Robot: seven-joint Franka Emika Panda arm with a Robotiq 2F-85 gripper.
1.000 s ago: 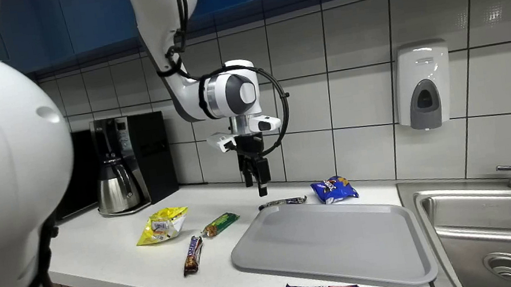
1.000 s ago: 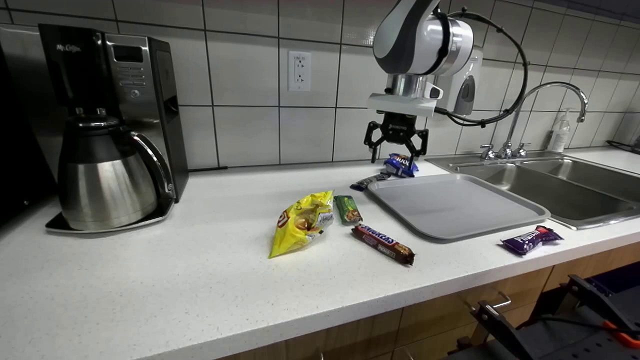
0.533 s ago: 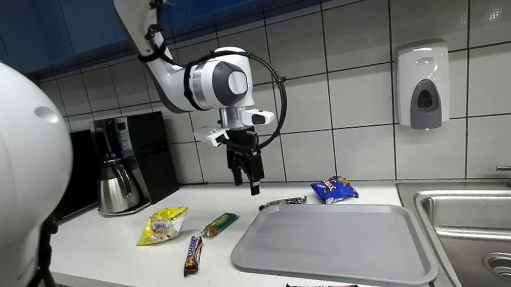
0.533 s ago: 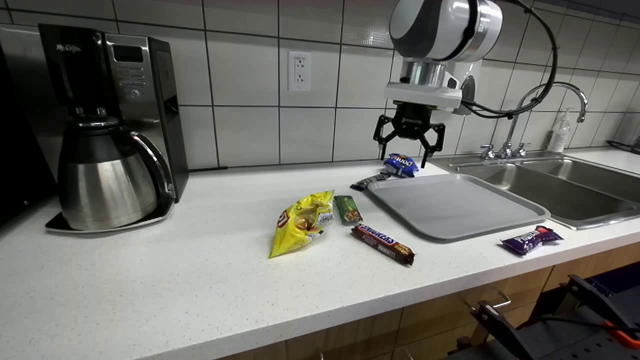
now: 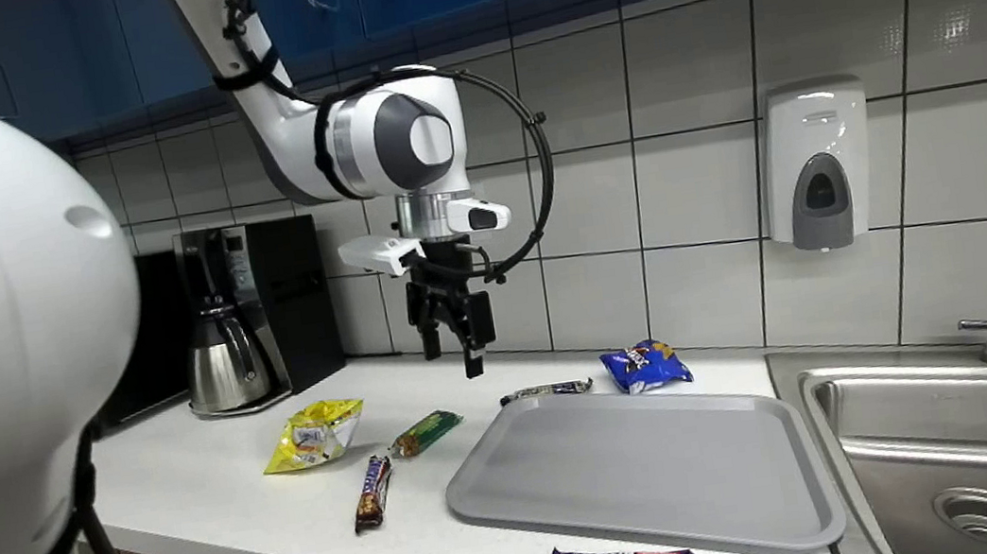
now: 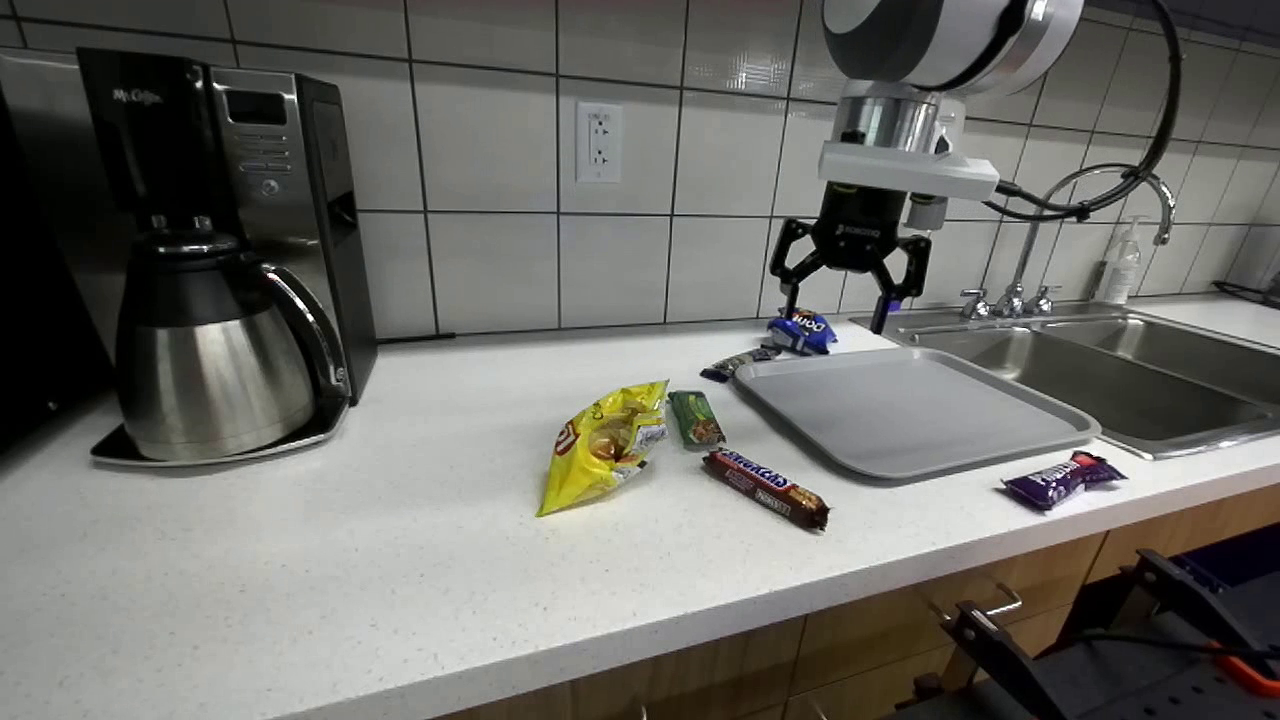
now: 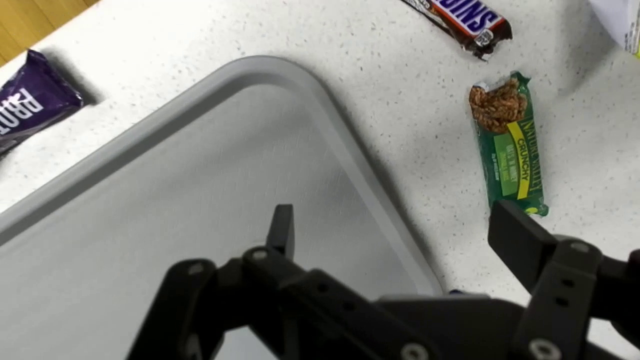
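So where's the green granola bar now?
The granola bar lies on the right of the wrist view, on the counter beside the tray, near one end of the brown candy bar.

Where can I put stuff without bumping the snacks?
The gray tray is bare, and so is the counter between the coffee maker and yellow bag. It's crowded where that bag, the green bar and Snickers lie close, and between tray and wall, by the dark bar and blue bag.

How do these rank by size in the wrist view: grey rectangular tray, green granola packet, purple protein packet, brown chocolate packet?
1. Grey rectangular tray
2. Green granola packet
Unsure: purple protein packet and brown chocolate packet; the picture's edge cuts both off.
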